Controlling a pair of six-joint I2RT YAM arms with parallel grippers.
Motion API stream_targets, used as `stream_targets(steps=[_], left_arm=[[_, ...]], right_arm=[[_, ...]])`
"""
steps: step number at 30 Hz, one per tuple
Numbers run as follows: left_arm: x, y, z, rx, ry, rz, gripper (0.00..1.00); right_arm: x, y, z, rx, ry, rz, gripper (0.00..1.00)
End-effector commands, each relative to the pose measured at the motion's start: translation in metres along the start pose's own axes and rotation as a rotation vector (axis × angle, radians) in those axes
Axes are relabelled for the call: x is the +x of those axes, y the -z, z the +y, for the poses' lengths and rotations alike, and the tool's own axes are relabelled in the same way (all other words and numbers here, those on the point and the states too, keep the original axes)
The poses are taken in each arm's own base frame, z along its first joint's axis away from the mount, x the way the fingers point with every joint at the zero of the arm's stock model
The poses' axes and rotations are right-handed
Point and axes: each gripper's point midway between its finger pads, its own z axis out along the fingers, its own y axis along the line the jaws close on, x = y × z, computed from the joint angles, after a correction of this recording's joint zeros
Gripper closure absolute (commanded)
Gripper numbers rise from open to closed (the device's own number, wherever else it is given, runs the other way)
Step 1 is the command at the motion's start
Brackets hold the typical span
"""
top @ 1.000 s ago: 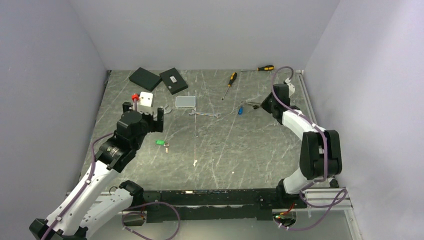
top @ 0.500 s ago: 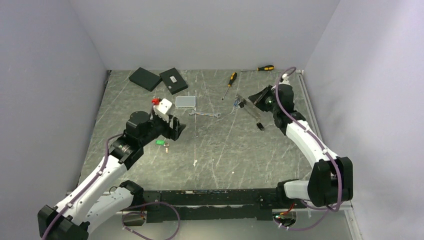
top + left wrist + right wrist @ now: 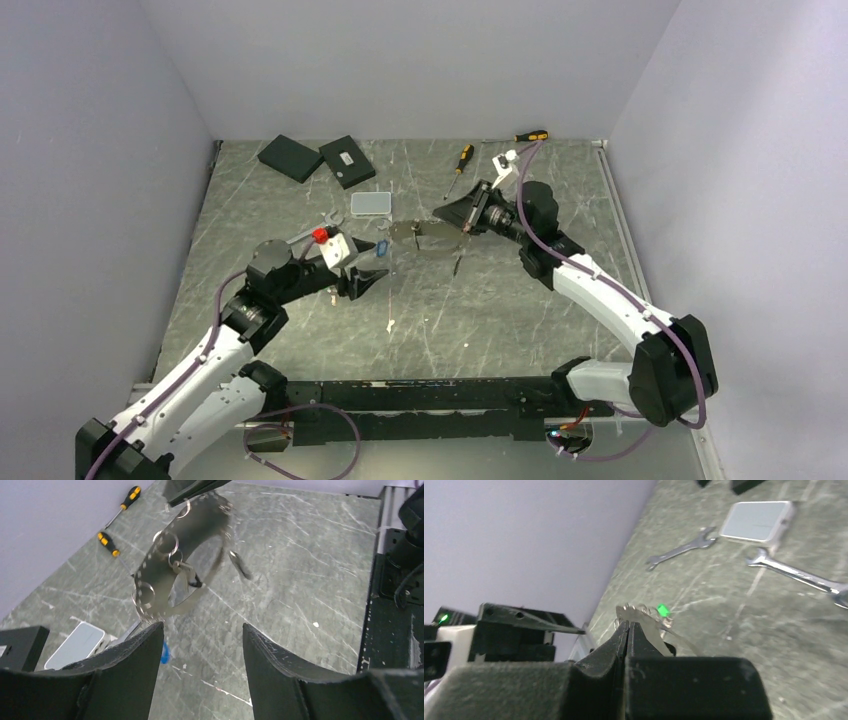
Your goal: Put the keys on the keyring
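Keyring [image 3: 147, 580]: pinched in closed right gripper [image 3: 628, 624]; slants upper-centre to lower-left, directly ahead of partly open left gripper [image 3: 202, 628].

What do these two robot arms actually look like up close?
The left arm and right arm are white tubes joined by chunky black joints, each trailed by a purple cable. The left gripper and right gripper are matt black with two broad, wedge-shaped fingers. A white block with a red knob sits behind the left one.

Soft even light, faint shadows, keyring [image 3: 200, 525] motion-blurred in left wrist view; right wrist foreground unfocused
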Motion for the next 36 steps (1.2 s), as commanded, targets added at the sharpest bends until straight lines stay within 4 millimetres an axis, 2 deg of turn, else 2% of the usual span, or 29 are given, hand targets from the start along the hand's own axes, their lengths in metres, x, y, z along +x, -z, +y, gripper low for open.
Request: stream_targets(steps=[1, 4, 9, 17, 22, 28, 36], left_arm=[[-0.016, -0.002, -0.020, 0.111, -0.128, -0.075, 0.37], [-0.014, -0.003, -0.028, 0.141, -0.141, -0.061, 0.39], [-0.016, -0.001, -0.035, 0.176, -0.143, -0.053, 0.43], [-0.034, 0.006, -0.046, 0.231, -0.136, -0.102, 0.49], [-0.048, 0.010, -0.054, 0.290, -0.067, -0.122, 0.48], [-0.050, 0.000, -0.050, 0.327, 0.058, -0.077, 0.51], [-0.053, -0.008, -0.039, 0.287, 0.140, -0.092, 0.62]], right_arm=[[-0.001, 0.004, 0.068, -0.276, 0.125, -0.003, 1.00], [0.015, 0.003, 0.084, -0.362, 0.220, 0.039, 1.00], [0.029, 0.007, 0.089, -0.417, 0.369, 0.051, 1.00], [0.051, 0.021, 0.095, -0.547, 0.559, 0.069, 1.00], [0.055, 0.024, 0.091, -0.560, 0.637, 0.058, 1.00], [0.059, 0.034, 0.102, -0.644, 0.686, 0.023, 1.00], [0.070, 0.046, 0.116, -0.752, 0.735, -0.012, 1.00]])
